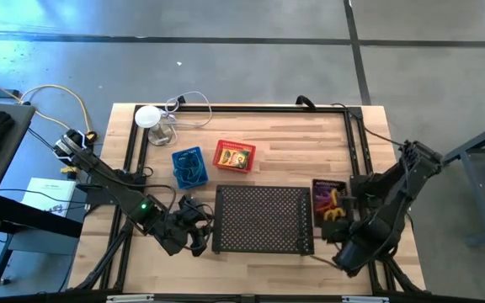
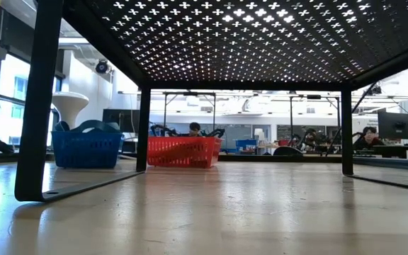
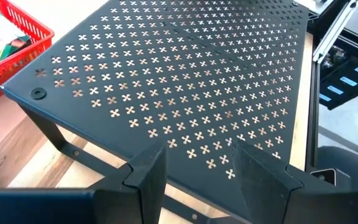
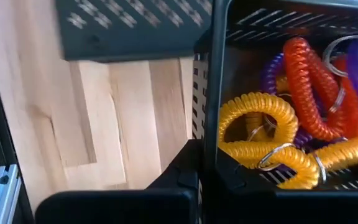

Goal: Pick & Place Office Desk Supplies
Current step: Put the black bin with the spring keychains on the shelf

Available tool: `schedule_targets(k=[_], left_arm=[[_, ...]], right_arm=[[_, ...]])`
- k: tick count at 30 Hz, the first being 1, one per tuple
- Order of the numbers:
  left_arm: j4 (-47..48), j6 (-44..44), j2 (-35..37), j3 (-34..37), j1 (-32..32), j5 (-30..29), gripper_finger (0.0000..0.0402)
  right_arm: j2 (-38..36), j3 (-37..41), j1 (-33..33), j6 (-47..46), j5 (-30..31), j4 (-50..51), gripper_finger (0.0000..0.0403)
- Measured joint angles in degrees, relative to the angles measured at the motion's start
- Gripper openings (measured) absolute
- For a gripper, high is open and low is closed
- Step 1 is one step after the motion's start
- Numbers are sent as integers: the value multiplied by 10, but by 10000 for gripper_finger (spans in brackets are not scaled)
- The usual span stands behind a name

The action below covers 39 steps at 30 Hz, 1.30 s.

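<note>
A black mesh basket (image 1: 330,204) holding yellow, orange and purple coiled loops (image 4: 303,112) is at the table's right, beside the large perforated tray (image 1: 263,219). My right gripper (image 1: 342,236) is shut at the basket's near end. My left gripper (image 1: 197,239) hovers open at the tray's left end, its fingers (image 3: 149,180) above the tray's edge (image 3: 104,155), touching nothing. A blue basket (image 1: 188,166) and a red basket (image 1: 234,156) with a yellow crayon box (image 1: 236,156) inside rest on their bases farther back. My right gripper is shut at the black basket's rim, by a near corner (image 4: 207,163), coming from above and pointing steeply down. Its own dark body hides the place of contact. The loops lie inside the basket. Whether the basket's base is clear of the table, I cannot tell.
A white round disc (image 1: 148,115) with a clear cable stands at the far left corner. A black frame (image 1: 356,143) runs along the table's sides. Bare wood lies between the baskets and the tray. People sit at desks (image 2: 193,129) in the room beyond.
</note>
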State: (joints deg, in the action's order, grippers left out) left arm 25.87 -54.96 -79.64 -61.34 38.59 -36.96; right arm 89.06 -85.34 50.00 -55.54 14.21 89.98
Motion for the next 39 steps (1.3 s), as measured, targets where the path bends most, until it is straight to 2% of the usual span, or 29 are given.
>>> schedule_targets(k=[6,18,25,32,39], left_arm=[[-3,-1,0,0,0,-2,172],[-3,-1,0,0,7,-2,172],[-3,0,0,0,10,-4,172],[-3,0,0,0,14,-4,172],[-4,0,0,0,14,-4,172]], right_arm=[[76,-69,-11,59,13,-1,2],[183,-176,-43,88,7,0,2],[184,-179,-51,93,5,-8,2],[184,-179,-50,153,3,-84,2],[184,-179,-51,130,3,-112,5]])
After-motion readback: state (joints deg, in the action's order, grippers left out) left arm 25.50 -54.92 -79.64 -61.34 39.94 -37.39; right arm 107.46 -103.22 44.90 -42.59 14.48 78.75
